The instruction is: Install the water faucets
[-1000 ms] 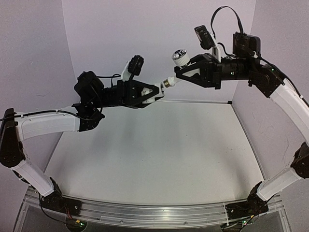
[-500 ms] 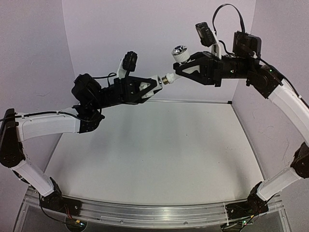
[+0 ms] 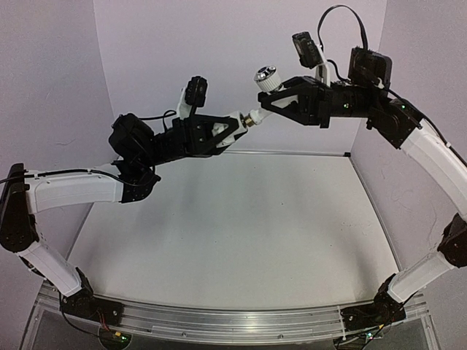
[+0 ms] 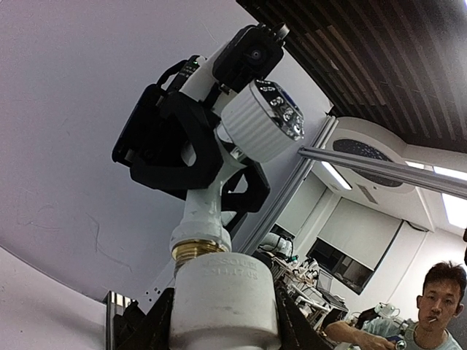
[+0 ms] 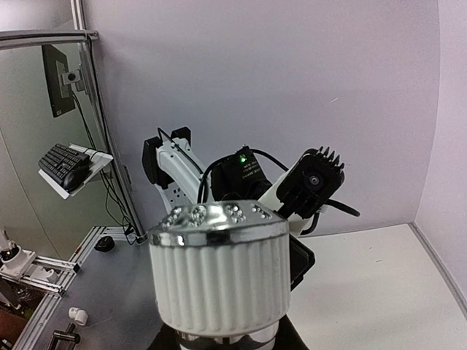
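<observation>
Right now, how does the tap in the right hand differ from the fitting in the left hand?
The tap has a ribbed round knob and a brass end; the fitting is a plain short cylinder with faint lettering. The tap is gripped by the right hand, the fitting by the left hand. Both are white, held in the air above the table, and meet at the brass end.
</observation>
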Controlling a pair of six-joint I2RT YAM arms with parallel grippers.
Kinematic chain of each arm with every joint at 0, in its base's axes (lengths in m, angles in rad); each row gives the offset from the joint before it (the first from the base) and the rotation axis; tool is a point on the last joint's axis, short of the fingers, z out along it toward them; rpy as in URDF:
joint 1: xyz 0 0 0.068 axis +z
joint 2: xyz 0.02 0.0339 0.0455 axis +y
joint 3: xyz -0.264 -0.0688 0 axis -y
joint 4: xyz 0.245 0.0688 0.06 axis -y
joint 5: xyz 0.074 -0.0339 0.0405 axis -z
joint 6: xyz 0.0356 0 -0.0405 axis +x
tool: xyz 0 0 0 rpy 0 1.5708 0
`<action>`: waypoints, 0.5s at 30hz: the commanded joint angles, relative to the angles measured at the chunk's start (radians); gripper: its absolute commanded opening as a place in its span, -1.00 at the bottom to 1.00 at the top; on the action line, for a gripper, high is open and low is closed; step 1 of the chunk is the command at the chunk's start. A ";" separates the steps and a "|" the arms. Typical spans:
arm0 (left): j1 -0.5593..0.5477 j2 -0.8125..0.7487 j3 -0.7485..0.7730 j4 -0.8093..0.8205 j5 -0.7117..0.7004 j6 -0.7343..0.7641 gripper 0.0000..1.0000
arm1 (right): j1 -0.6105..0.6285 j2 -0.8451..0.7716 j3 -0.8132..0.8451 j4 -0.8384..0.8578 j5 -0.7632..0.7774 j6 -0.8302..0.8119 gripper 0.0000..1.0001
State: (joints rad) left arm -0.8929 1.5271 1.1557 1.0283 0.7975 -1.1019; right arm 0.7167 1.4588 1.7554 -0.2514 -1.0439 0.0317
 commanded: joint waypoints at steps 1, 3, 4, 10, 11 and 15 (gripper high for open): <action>-0.008 -0.001 0.001 0.092 -0.055 -0.004 -1.00 | 0.012 0.013 0.034 0.060 -0.004 0.011 -1.00; -0.009 -0.001 -0.010 0.106 -0.069 -0.002 -1.00 | 0.012 0.016 0.045 0.060 0.002 0.008 -1.00; -0.009 0.001 -0.011 0.114 -0.072 -0.004 -1.00 | 0.012 0.018 0.050 0.060 0.005 0.008 -1.00; -0.018 0.026 0.001 0.149 -0.083 -0.013 -1.00 | 0.012 0.029 0.049 0.072 0.017 0.013 -1.00; -0.018 0.029 0.002 0.151 -0.084 -0.012 -1.00 | 0.012 0.029 0.052 0.073 0.018 0.015 -1.00; -0.018 0.030 -0.008 0.157 -0.101 -0.006 -1.00 | 0.012 0.030 0.072 0.073 0.021 0.017 -1.00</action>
State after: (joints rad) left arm -0.8996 1.5553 1.1439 1.1114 0.7265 -1.1057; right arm 0.7192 1.4770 1.7748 -0.2274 -1.0321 0.0348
